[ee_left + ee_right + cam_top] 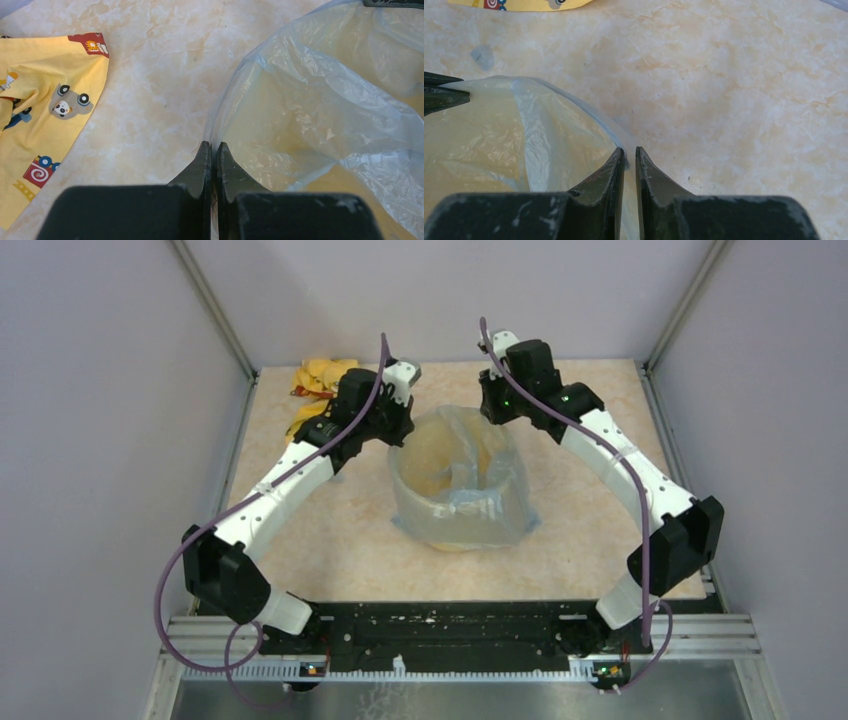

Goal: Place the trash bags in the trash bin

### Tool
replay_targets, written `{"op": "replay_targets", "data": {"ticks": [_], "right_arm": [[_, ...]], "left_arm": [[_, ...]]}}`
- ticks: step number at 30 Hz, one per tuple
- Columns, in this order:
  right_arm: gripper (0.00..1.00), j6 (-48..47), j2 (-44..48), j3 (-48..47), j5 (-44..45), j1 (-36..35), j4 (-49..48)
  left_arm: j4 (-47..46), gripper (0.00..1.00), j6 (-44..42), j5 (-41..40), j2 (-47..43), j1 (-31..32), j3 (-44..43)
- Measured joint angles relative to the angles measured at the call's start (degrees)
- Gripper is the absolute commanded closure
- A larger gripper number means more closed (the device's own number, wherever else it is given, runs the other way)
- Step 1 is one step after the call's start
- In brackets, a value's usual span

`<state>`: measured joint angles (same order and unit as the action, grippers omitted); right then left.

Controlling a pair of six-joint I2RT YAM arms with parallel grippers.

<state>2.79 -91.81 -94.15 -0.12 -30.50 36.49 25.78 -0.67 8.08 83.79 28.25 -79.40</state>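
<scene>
Trash bag [462, 502] film is between the fingers of both grippers at the far side of the trash bin [436, 462].

The left gripper [210, 145] has its jaws all but together, with only a hairline gap, and the edge of the pale blue-grey film runs down into that gap at the tips. The right gripper [629, 150] has begun to open, and a fold of the same film passes between its fingers [610, 170].

From above, the left gripper [398, 430] sits at the far-left of the bin's rim and the right gripper [492, 410] at the far-right. The stretch of film between them therefore runs left to right across the far side of the mouth.

The bag [320, 100] is draped over the bin and down its outer wall. Its crumpled corners stick out low on the left and right sides. The bin stands upright with its mouth up, near the middle of the table, and its pale yellow shows through the plastic [484, 135]. Whether the film lines the inside all the way down cannot be told.

A yellow cloth [318, 375] with cartoon prints [45, 110] lies on the table at the far left, behind the left arm and apart from the bag.
</scene>
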Motion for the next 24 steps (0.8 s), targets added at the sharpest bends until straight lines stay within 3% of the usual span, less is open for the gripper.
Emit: {"op": "replay_targets", "data": {"ticks": [7, 17, 24], "right_arm": [[0.65, 0.2, 1.6, 1.2, 0.5, 0.5, 0.9], [0.86, 0.9, 4.6, 5.0, 0.0, 1.2, 3.6], [0.85, 2.8, 8.7, 8.7, 2.0, 1.0, 4.3]], "left_arm": [[0.5, 1.0, -0.8, -0.7, -0.2, -0.1, 0.0], [1.3, 1.0, -0.8, -2.6, -0.4, -0.3, 0.0], [1.3, 1.0, -0.8, -3.1, -0.4, 0.3, -0.3]]}}
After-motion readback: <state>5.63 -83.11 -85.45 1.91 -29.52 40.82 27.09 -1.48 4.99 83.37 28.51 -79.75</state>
